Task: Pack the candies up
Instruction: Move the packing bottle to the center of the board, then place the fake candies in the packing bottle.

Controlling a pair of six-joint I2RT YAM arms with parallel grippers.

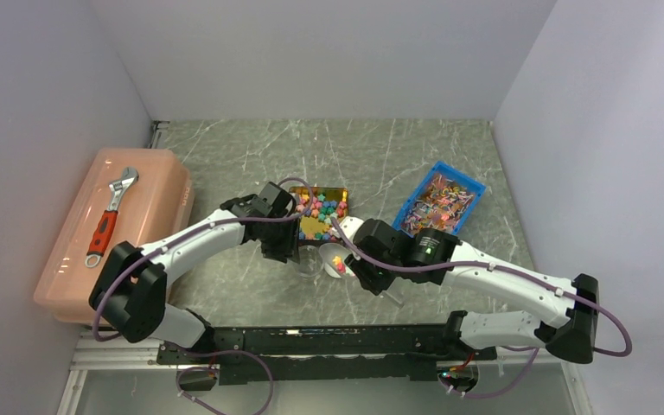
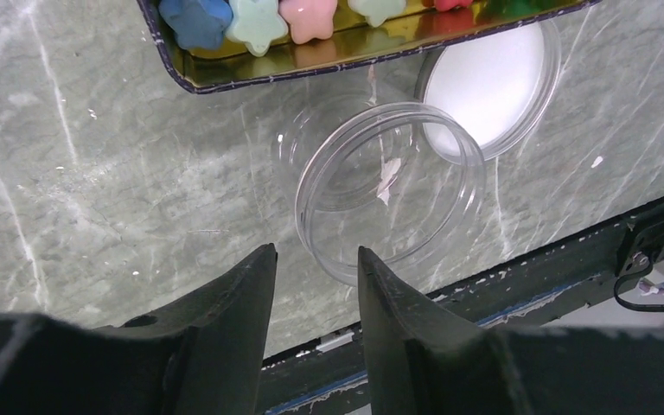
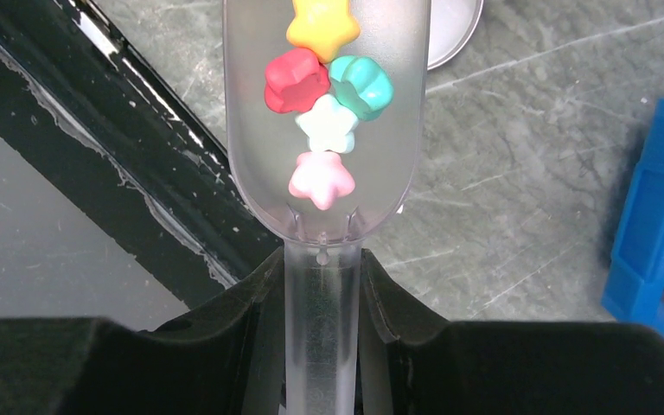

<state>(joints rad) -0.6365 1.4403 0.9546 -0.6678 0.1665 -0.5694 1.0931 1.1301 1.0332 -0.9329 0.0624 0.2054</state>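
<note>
Star-shaped pastel candies [image 1: 318, 207] fill a gold tray [image 1: 311, 228] at mid table. My right gripper [image 3: 322, 259] is shut on the handle of a clear plastic scoop [image 3: 251, 156], which carries several candies [image 3: 324, 125]: yellow, red, teal, mint and pink. In the top view the scoop [image 1: 335, 262] hangs just in front of the tray. My left gripper [image 2: 316, 255] is open with only table between its fingers. An empty clear jar [image 2: 389, 190] stands upright just beyond its tips, the near rim by the right fingertip. The jar's white lid [image 2: 493, 86] lies flat to its right.
A blue bin [image 1: 475, 186] of wrapped sweets sits at the back right. A pink lidded box [image 1: 151, 199] with a red-handled wrench [image 1: 108, 216] on top stands at the left. The black rail [image 1: 311, 333] of the arm bases runs along the near edge.
</note>
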